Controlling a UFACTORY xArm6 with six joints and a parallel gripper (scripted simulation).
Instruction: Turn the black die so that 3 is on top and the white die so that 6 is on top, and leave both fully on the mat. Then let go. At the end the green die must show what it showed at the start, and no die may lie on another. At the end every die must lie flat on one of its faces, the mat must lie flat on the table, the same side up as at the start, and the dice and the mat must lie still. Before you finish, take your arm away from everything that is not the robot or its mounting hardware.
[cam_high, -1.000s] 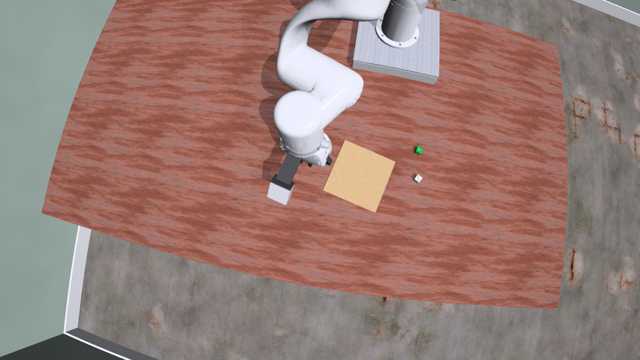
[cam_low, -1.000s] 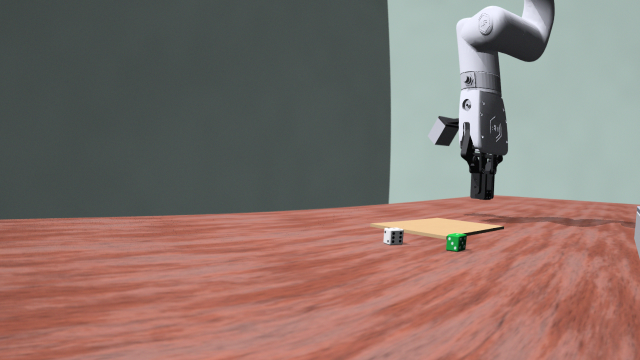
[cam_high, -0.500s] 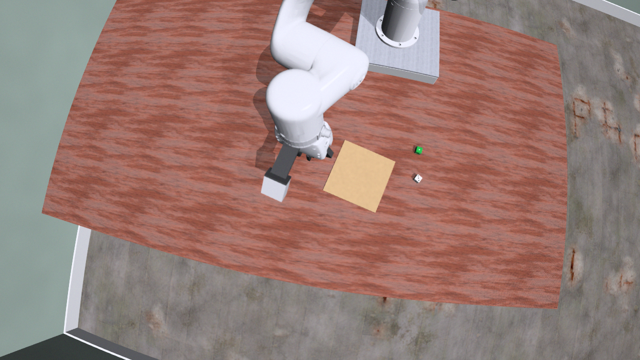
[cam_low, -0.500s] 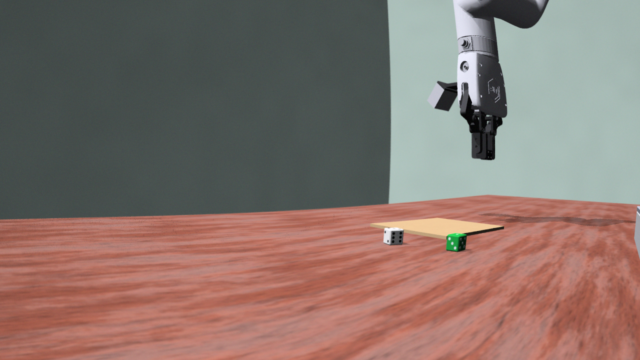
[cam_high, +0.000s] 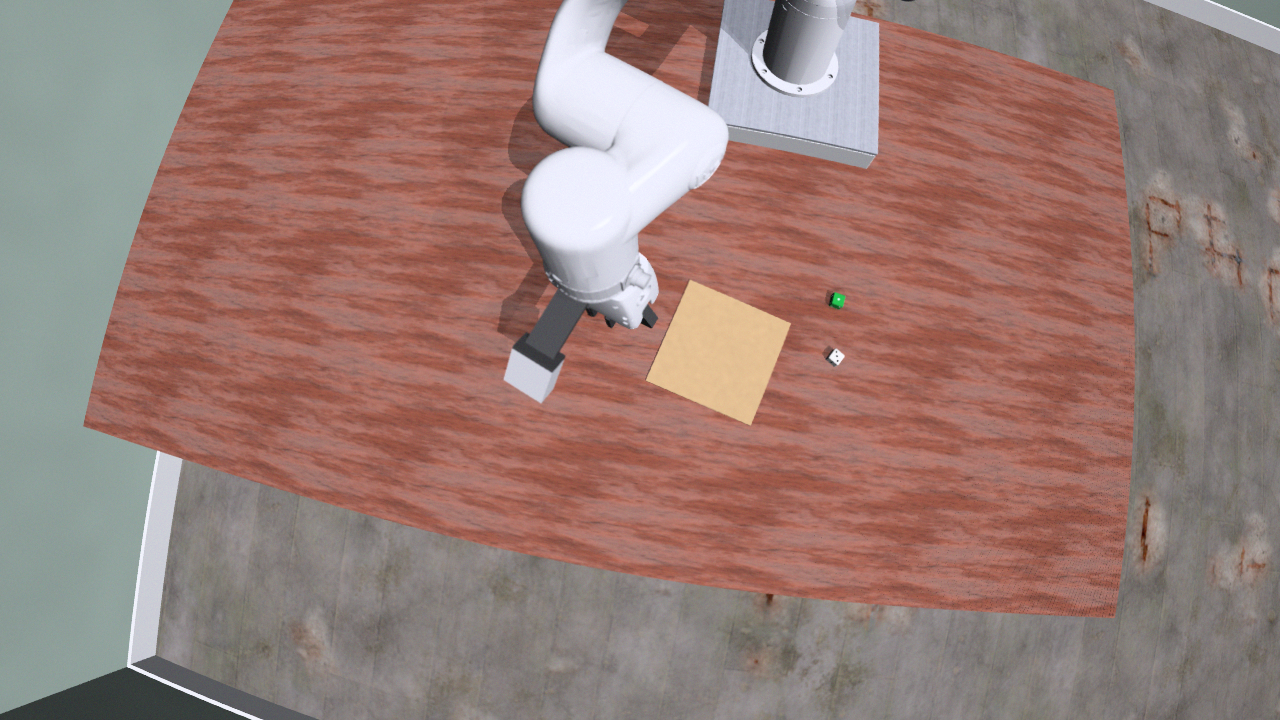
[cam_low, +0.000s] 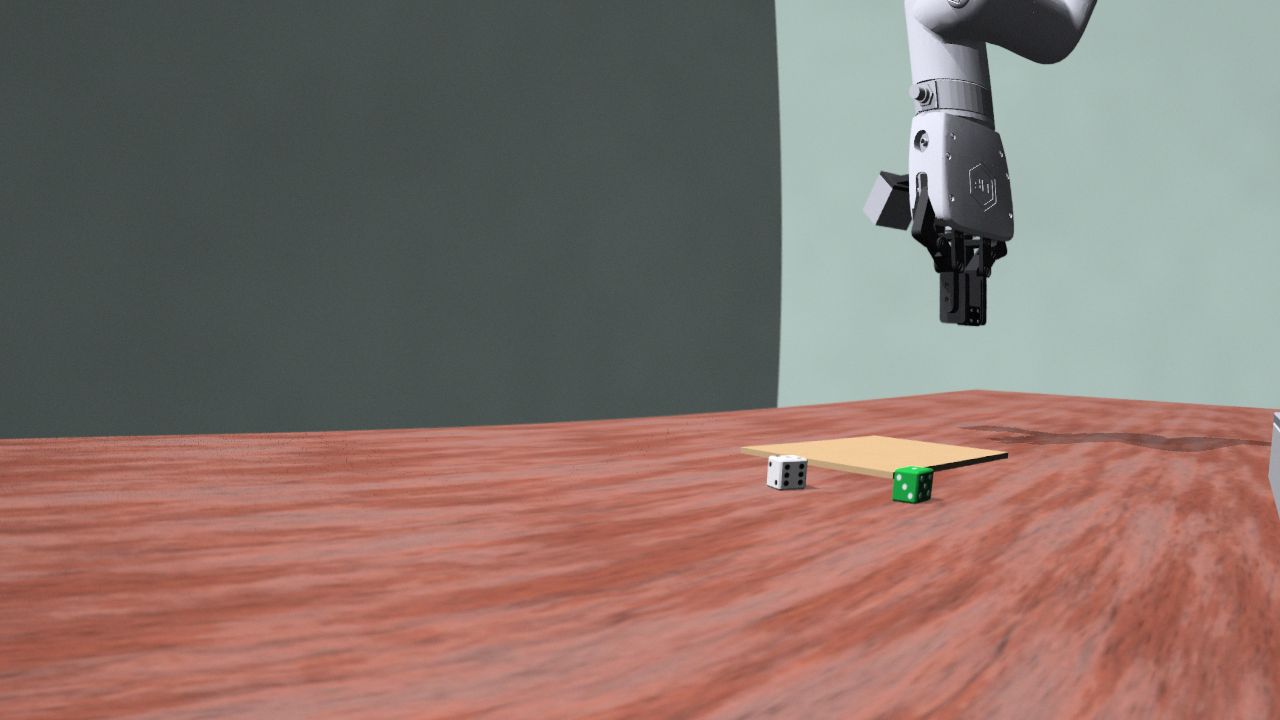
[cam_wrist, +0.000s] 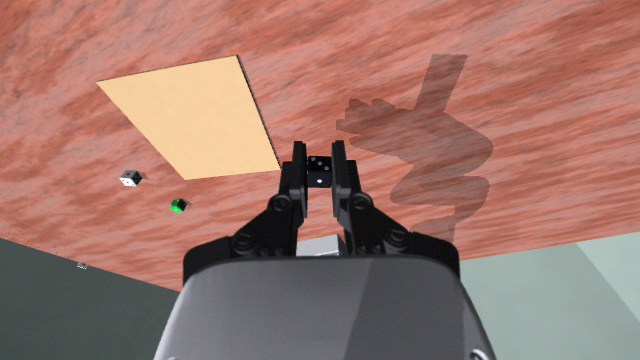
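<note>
My gripper is shut on the black die, held high above the table just beside the tan mat's left edge. In the top view the arm hides the fingers and the die. The white die lies flat on the table off the mat. The green die lies flat on the table next to it, also off the mat. The mat is bare.
The arm's grey base plate stands at the back of the wooden table. The table edge runs along the front and right, with floor beyond.
</note>
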